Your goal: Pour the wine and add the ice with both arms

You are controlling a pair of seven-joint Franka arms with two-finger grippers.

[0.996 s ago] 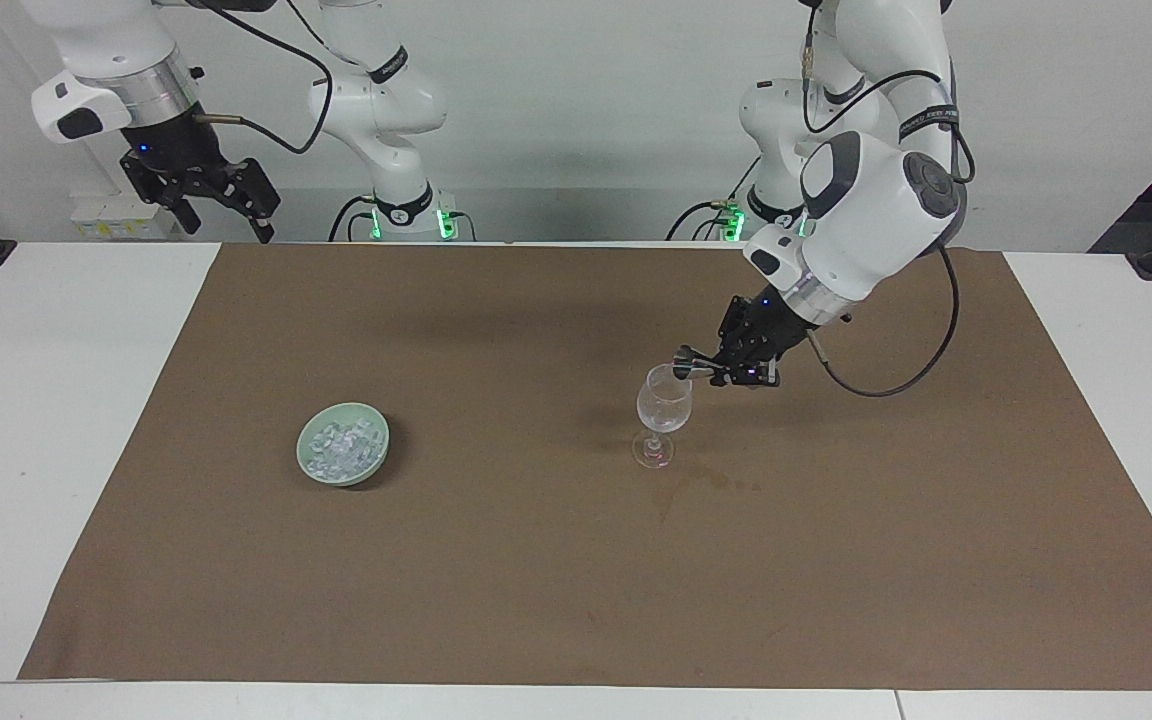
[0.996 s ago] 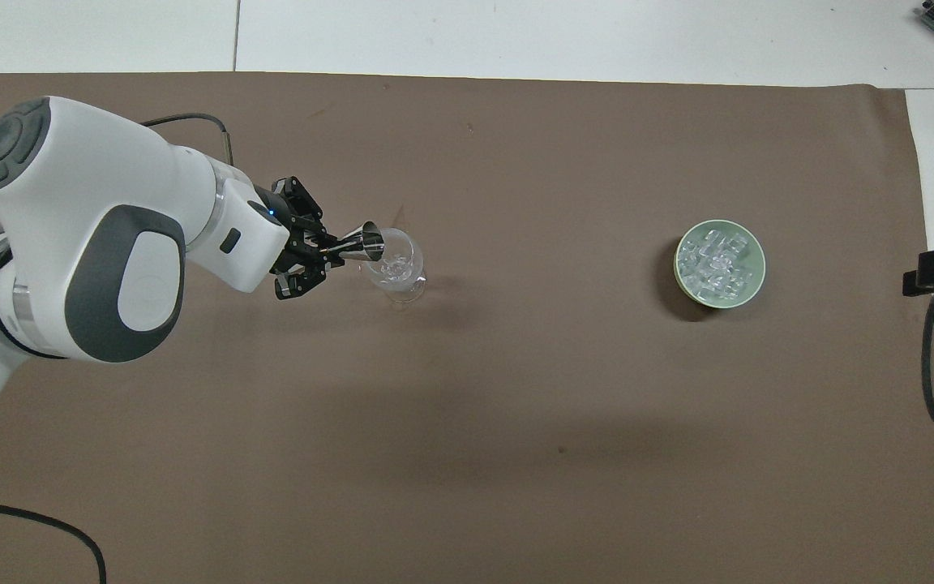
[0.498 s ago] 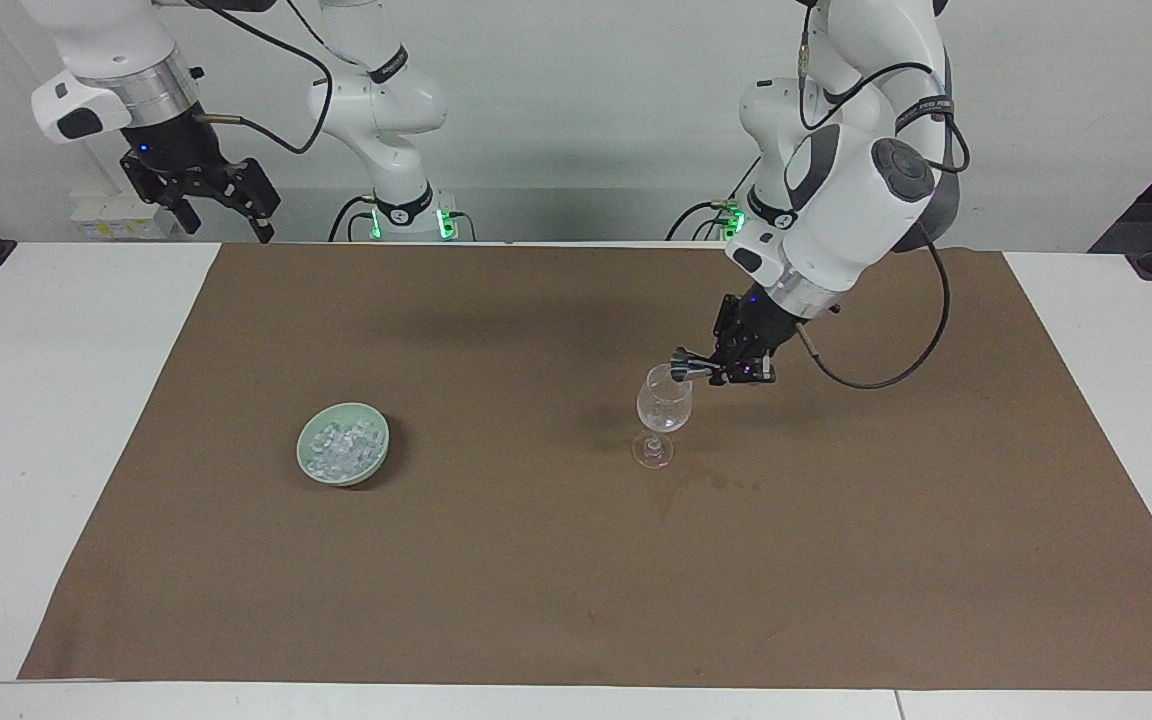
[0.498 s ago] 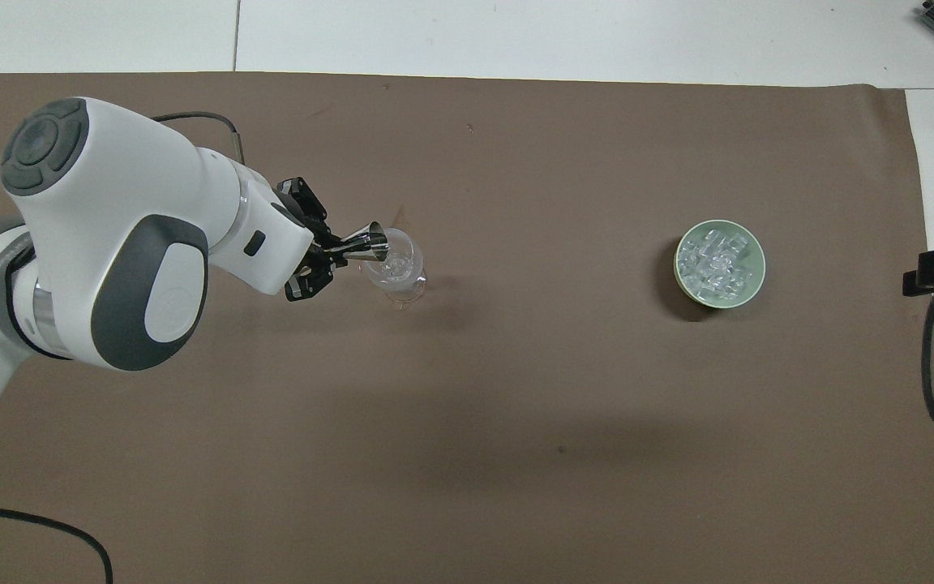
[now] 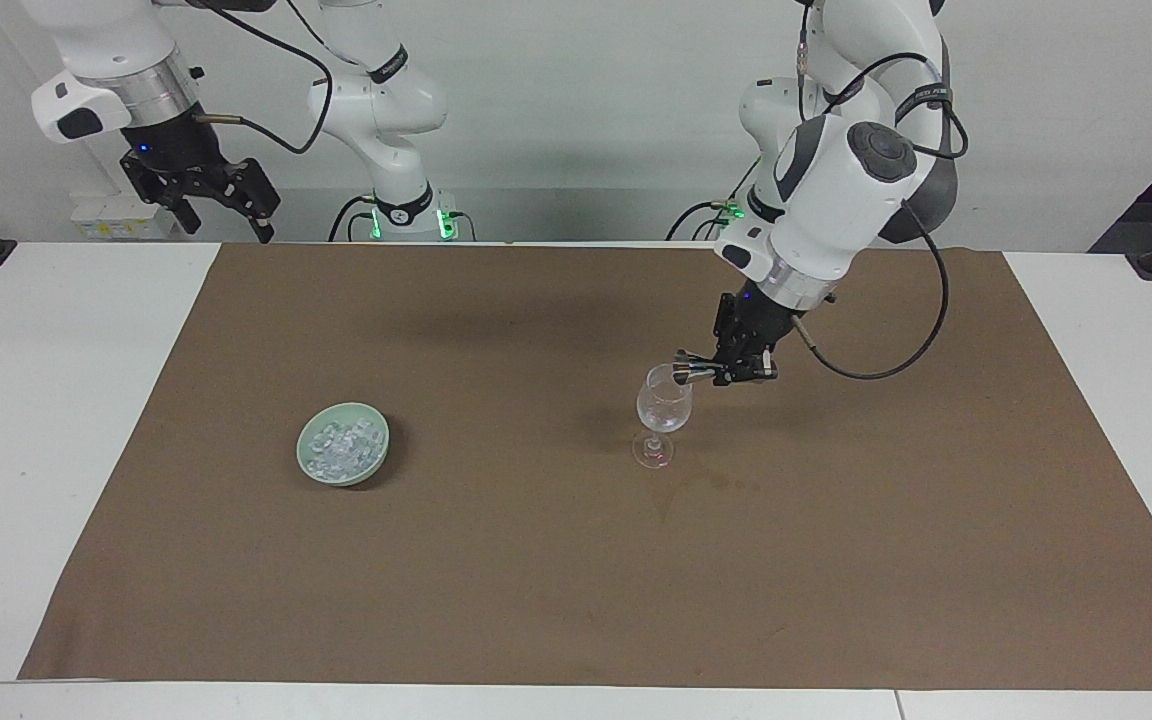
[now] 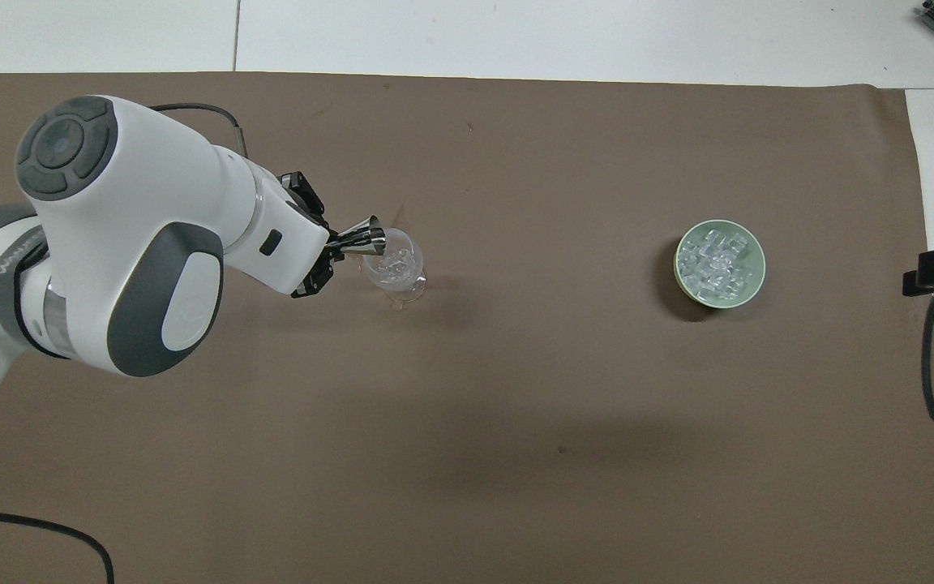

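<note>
A clear stemmed glass (image 5: 663,410) (image 6: 396,268) stands on the brown mat toward the left arm's end of the table. My left gripper (image 5: 714,372) (image 6: 339,242) is shut on a small metal jigger (image 5: 684,372) (image 6: 366,240). The jigger lies tipped sideways with its mouth at the glass's rim. I cannot make out the wine in the jigger or the glass. A heap of ice (image 5: 341,447) (image 6: 714,264) fills a pale green bowl (image 5: 376,455) (image 6: 680,280) toward the right arm's end. My right gripper (image 5: 226,215) waits open, raised over the table's edge at the robots' end.
The brown mat (image 5: 536,580) covers most of the white table (image 5: 36,400). A faint damp mark (image 5: 701,485) lies on the mat beside the glass's foot. A black cable (image 6: 933,365) hangs at the right arm's end.
The left arm's elbow and wrist have swung upward and turned while the jigger stays at the glass's rim, tipped a little more. The right arm has not moved.
</note>
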